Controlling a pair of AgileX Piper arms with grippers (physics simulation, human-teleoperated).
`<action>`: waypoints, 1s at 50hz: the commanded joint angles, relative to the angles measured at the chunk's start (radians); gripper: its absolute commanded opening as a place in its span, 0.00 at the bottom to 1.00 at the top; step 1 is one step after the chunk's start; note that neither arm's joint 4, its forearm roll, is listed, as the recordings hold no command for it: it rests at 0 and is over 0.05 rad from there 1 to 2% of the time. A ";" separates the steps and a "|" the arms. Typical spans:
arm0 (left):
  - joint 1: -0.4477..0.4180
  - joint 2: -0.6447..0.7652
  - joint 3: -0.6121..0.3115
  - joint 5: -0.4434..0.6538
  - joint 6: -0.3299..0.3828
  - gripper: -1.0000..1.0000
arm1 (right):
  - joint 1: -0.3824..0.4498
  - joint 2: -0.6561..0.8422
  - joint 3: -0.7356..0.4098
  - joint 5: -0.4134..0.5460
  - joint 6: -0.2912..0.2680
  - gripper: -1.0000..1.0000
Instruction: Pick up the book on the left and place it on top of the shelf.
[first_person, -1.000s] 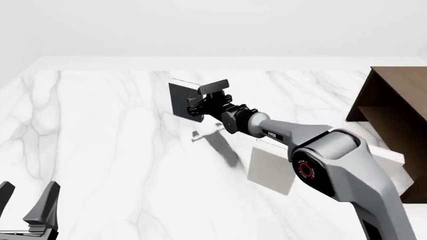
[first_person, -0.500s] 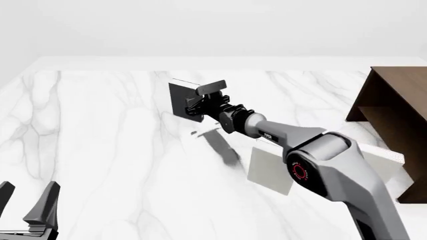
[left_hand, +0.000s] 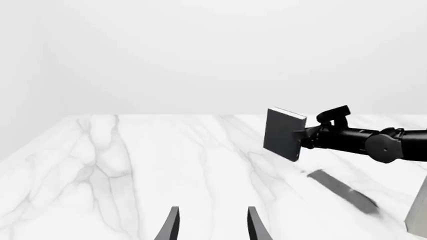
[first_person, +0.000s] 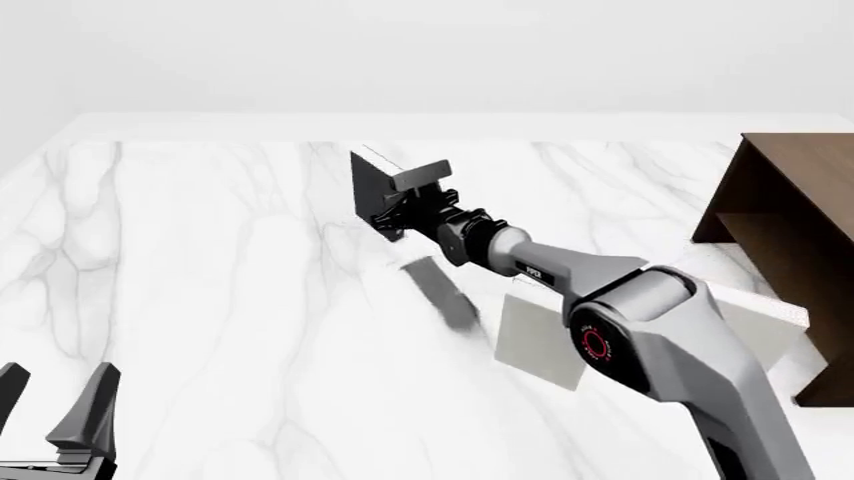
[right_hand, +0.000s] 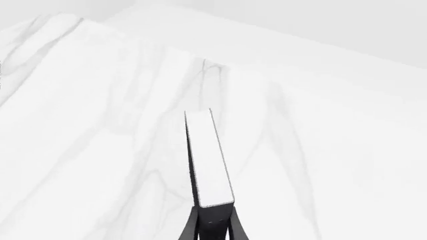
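Book: the book (first_person: 372, 193) hung clear of the table (first_person: 200, 300), upright on edge, well out over the marble toward the far middle of the front view.
Book axis: its long axis stood close to vertical, and its broad dark cover faced the left side of the table; in the left wrist view the book (left_hand: 285, 133) showed as a tall charcoal slab with a pale upper edge.
Book surface: matte charcoal-black boards, thin and rectangular, with a smooth white page edge; in the right wrist view that white edge of the book (right_hand: 209, 160) ran as a narrow strip straight away from the fingers.
Right gripper: the right gripper (first_person: 400, 200) pinched the book by one end, its black fingers pressed to both covers; in the right wrist view the right gripper (right_hand: 212, 220) closed tight at the base of the strip.
Shadow: a dark grey streak (first_person: 441, 292) lay on the marble below the arm, apart from the book.
Left gripper: the left gripper (first_person: 54, 410) sat low at the near left corner, its dark tapered fingers spread with nothing between them; the left wrist view showed the same gap (left_hand: 210, 225).
Shelf: the shelf (first_person: 787, 190) stood at the far right, dark brown wood grain, flat-topped and boxy, well apart from the book.
Table: white marble with faint grey veins, glossy and flat.
Other book: a light grey book (first_person: 541, 340) stood upright beneath the right arm.
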 joint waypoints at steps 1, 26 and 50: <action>0.000 0.000 0.000 0.000 0.000 1.00 | -0.009 -0.029 0.033 -0.025 0.001 0.00; 0.000 0.000 0.000 0.000 0.000 1.00 | -0.011 -0.488 0.468 -0.167 -0.041 0.00; 0.000 0.000 0.000 0.000 0.000 1.00 | 0.016 -0.784 0.725 -0.168 -0.091 0.00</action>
